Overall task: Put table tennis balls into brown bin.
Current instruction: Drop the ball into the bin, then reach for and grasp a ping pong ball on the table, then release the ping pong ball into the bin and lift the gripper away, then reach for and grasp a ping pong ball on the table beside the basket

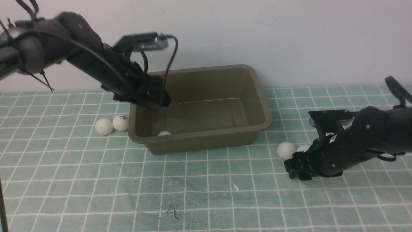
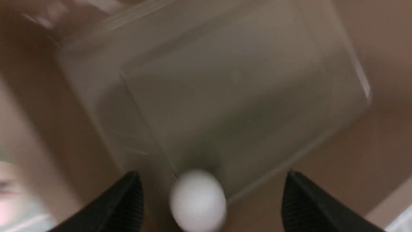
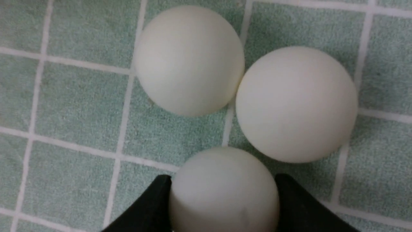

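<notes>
Your right black pincer, to the right of the bin, is closing on a smooth matte white table tennis ball, a fingertip on either side of it. Your left black pincer hangs over the bin's left end with its fingers apart, and below it one white ball lies inside the bin.

The olive-brown rectangular plastic bin has rounded corners, a flared rim and sloping walls around a flat floor. Just left of it sit two more white balls, one with a small dark printed logo. To its right, near your right pincer, two plain white balls rest close together.

Under the bin you have a pale green tabletop, crossed by a grid of white lines, its surface finely speckled in the right wrist view. Dark scribbled marks show on your side of the bin. Behind the bin rises a plain, pale wall, faintly marked.
</notes>
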